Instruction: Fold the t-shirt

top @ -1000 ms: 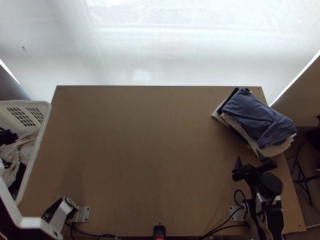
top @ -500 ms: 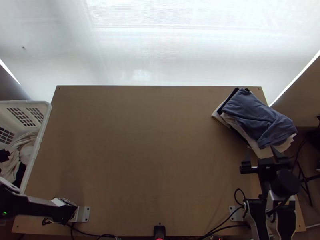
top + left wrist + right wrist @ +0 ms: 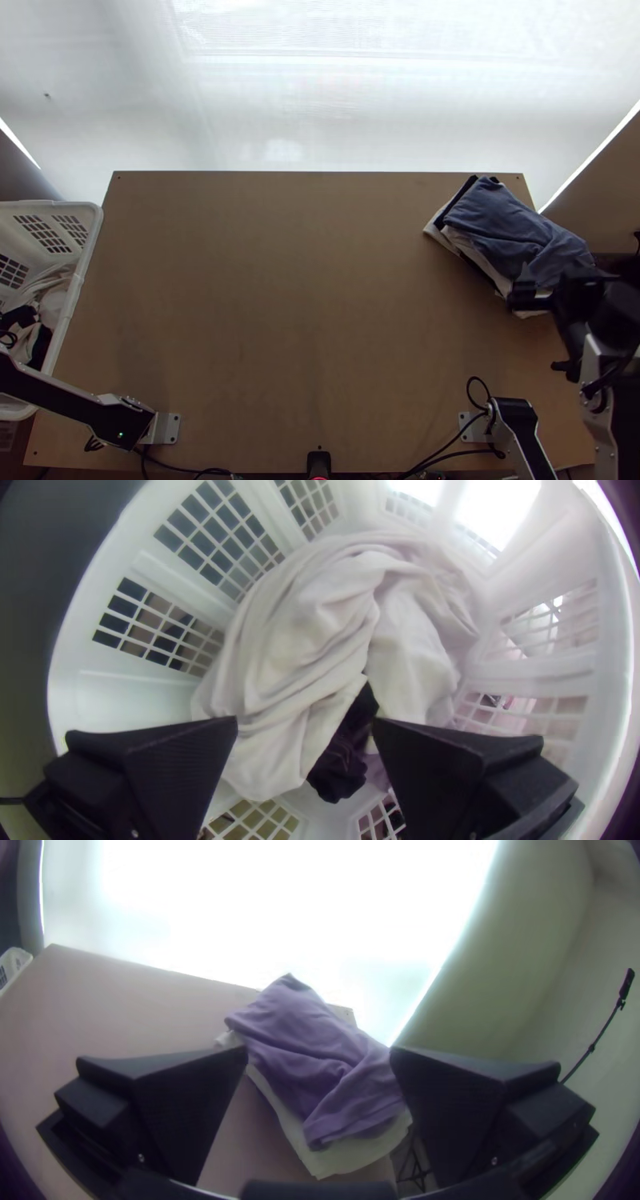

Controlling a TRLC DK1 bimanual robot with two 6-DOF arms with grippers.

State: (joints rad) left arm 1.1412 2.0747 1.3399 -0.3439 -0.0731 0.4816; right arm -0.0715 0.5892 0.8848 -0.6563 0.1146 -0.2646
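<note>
Item: large white fabric garment [image 3: 313,627], probably the t-shirt; bunched, unfolded, in the white plastic lattice-sided laundry basket [image 3: 88,240] at the table's left side. Item: small dark cloth [image 3: 340,767], crumpled, partly under the white one. Item: left gripper [image 3: 304,721], black, fingers spread wide over the basket's contents, nothing between them; contact with the cloth cannot be told. Item: right gripper [image 3: 319,1051], black, fingers likewise apart and holding nothing, by the near end of the stack. Item: blue-grey garment [image 3: 512,228], folded, topmost on pale and dark cloths [image 3: 340,1160] at the right far corner of the light wooden table [image 3: 280,320]. Changes, last second: left arm re-angled at the basket; right gripper shifted outward, towards the table's right edge; stack unmoved. Meaning, as judged: picking out the shirt is the step in hand, folding not begun; risk, the dark cloth coming up with it
</note>
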